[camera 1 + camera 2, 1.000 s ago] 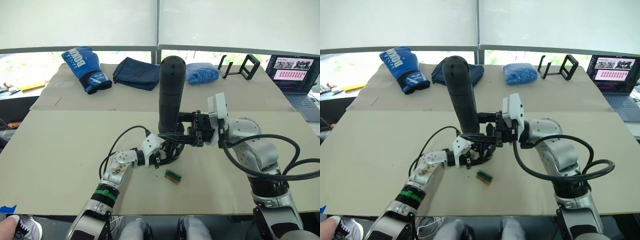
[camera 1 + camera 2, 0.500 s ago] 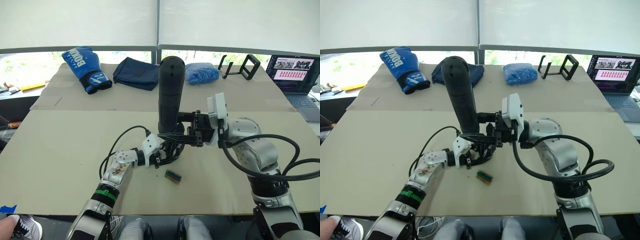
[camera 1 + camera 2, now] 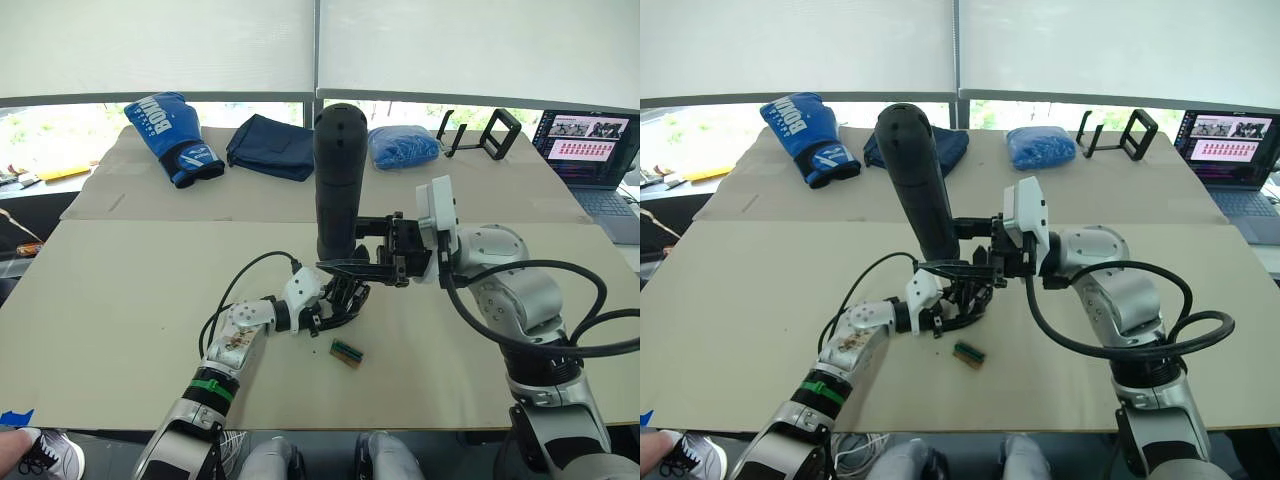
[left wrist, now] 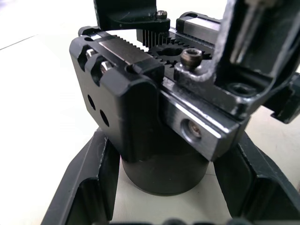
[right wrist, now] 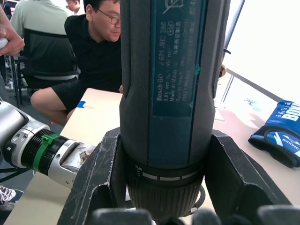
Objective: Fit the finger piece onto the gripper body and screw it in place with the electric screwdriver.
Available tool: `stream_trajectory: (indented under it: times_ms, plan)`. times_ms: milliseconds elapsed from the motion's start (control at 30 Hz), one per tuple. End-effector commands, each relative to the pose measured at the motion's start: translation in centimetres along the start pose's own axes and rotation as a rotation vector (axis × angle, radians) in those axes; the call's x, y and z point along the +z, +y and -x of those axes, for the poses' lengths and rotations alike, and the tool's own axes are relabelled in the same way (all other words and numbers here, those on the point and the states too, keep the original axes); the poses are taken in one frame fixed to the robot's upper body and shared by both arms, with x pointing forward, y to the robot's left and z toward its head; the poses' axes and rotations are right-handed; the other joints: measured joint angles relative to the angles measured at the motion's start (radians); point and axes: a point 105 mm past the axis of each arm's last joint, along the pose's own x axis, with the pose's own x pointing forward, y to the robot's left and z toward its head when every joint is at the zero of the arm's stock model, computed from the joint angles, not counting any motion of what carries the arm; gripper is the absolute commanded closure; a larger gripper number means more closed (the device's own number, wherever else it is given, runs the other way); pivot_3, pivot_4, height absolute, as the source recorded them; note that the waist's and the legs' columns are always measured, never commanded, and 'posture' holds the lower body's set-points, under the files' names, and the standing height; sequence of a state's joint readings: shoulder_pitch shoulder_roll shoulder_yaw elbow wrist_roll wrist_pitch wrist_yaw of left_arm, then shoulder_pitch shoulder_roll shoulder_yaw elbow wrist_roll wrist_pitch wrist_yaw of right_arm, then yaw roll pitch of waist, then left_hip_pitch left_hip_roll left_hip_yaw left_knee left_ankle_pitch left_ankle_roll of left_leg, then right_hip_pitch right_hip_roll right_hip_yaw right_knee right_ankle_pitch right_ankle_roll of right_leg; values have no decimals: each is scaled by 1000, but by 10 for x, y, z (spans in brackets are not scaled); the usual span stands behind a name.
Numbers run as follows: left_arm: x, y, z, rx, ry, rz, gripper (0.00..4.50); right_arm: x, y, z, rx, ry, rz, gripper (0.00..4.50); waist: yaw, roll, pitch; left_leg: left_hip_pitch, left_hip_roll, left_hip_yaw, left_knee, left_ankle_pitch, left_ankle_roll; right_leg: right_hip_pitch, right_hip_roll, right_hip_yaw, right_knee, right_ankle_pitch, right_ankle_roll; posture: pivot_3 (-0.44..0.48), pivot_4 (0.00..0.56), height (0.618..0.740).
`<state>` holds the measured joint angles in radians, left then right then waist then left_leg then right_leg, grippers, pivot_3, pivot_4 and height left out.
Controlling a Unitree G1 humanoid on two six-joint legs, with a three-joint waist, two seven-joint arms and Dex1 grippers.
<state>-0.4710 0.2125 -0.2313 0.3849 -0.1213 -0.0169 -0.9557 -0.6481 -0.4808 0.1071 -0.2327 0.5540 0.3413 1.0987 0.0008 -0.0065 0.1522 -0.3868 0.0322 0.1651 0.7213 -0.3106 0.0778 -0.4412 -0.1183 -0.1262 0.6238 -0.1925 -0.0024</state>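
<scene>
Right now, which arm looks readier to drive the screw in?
The right: its claw grips the screwdriver upright over the gripper body, which the left claw steadies.

Head pair looks forward and down over the desk [image 3: 120, 300], both eyes sharing the same middle. Left wrist camera sits tight against the gripper body [image 4: 154, 122]. Right wrist camera sits close on the electric screwdriver [image 5: 171, 93], facing seated people.
</scene>
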Motion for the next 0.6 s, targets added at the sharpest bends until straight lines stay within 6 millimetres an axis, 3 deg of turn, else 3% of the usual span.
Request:
stream_trajectory:
  times_ms: [33, 600]
  plan:
    - [-14, -9, -2, -26, 38, 42, 2196, 16, 0, -2, 13, -29, 59, 2593, 0, 0, 0, 0, 0, 0, 0, 0, 0, 0, 0, 0, 0, 0, 0, 0, 150, 740]
    - [-14, -10, -2, -30, 40, 42, 2196, 8, 4, -4, 4, -12, 41, 2593, 0, 0, 0, 0, 0, 0, 0, 0, 0, 0, 0, 0, 0, 0, 0, 0, 150, 740]
